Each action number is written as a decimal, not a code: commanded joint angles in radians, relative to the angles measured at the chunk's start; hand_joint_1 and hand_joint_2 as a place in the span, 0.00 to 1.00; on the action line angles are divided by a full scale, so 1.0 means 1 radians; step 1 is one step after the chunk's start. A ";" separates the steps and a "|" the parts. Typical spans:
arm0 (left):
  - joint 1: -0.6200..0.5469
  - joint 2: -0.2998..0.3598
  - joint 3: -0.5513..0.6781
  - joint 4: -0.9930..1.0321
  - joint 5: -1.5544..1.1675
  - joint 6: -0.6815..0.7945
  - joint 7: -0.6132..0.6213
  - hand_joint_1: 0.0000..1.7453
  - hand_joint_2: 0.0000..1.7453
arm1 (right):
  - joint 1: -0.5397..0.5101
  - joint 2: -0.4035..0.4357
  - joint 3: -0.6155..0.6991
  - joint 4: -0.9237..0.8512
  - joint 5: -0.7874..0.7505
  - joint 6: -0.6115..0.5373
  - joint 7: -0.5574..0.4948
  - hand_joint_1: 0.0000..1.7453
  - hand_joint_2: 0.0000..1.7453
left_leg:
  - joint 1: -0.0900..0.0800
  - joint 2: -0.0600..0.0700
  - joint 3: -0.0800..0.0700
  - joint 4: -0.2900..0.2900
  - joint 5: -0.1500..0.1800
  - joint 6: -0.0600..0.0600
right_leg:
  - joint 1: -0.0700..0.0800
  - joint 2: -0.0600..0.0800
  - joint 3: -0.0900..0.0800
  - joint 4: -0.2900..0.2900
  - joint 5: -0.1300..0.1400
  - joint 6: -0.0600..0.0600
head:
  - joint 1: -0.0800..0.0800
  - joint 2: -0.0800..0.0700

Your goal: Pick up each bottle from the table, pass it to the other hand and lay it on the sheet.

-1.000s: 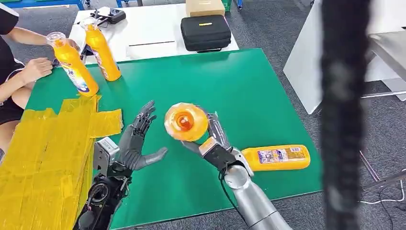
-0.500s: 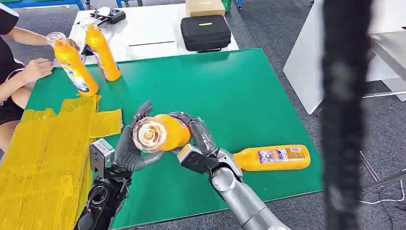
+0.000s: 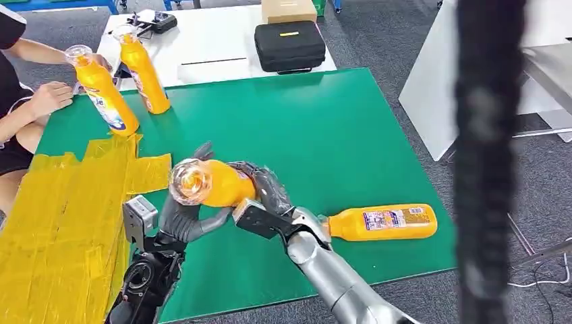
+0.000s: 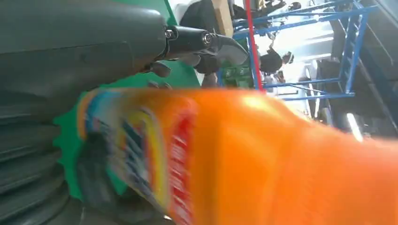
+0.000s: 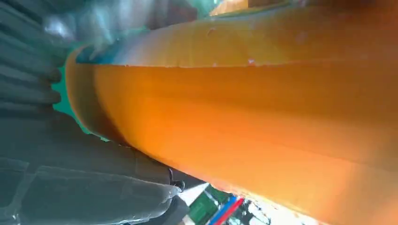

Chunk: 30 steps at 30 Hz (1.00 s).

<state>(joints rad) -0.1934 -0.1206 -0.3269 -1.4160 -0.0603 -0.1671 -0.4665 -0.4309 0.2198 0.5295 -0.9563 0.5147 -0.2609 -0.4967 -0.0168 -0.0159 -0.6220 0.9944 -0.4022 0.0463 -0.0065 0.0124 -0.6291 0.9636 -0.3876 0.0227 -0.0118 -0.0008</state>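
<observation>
While gripped by right hand (image 3: pixel 264 196) above the tabletop (image 3: pixel 324 128), bottle (image 3: pixel 212 183) shows its label in left wrist view; now nearer the sheet (image 3: pixel 61 202), against left hand (image 3: pixel 183 214), grasp unclear.

Blurred orange bottle (image 4: pixel 263 159) close up, left hand (image 4: pixel 70 61) beside it, green table (image 4: pixel 70 136)

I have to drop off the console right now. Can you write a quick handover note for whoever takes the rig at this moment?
Right hand grips the orange bottle, cap end toward the left hand, whose open fingers cup it without a closed grip.
A second bottle lies flat on the green table by the right arm.
Two more bottles stand at the far left, near a person's hand.
No bottle lies on the yellow sheet.
Left to do: finish this handover, lay the bottle on the sheet, then repeat.
</observation>
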 commanded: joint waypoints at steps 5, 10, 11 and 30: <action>-0.071 -0.003 -0.022 0.069 0.024 -0.004 0.002 0.00 1.00 | -0.047 0.041 0.188 0.121 0.074 0.041 -0.015 1.00 1.00 | 0.001 0.001 0.004 0.000 -0.002 -0.003 | 0.001 -0.001 0.004 0.000 -0.002 -0.001 | 0.000 0.000; -0.072 -0.003 -0.013 0.059 0.031 0.000 0.007 0.00 1.00 | -0.036 0.025 0.226 0.067 0.083 0.057 -0.012 1.00 1.00 | 0.001 0.000 0.003 0.000 -0.002 -0.003 | 0.001 -0.002 0.004 0.000 -0.002 -0.001 | 0.000 0.000; -0.073 -0.003 -0.011 0.060 0.032 0.000 0.007 0.00 1.00 | -0.036 0.022 0.233 0.060 0.086 0.059 -0.011 1.00 1.00 | 0.001 0.000 0.005 0.001 -0.003 -0.004 | 0.002 -0.002 0.006 0.000 -0.003 -0.001 | 0.000 0.000; -0.053 -0.013 0.030 0.078 0.074 0.048 -0.023 1.00 1.00 | -0.009 -0.006 0.197 0.046 0.054 -0.002 0.000 1.00 1.00 | 0.002 -0.001 0.006 0.001 -0.003 -0.004 | 0.002 -0.003 0.007 0.000 -0.003 -0.001 | 0.000 0.000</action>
<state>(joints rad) -0.1896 -0.1217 -0.2903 -1.4054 0.0000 -0.1358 -0.4906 -0.4547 0.2331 0.6565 -0.9178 0.5741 -0.2441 -0.4784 -0.0168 -0.0159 -0.6219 0.9944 -0.4021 0.0462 -0.0066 0.0126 -0.6295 0.9636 -0.3877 0.0227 -0.0122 -0.0008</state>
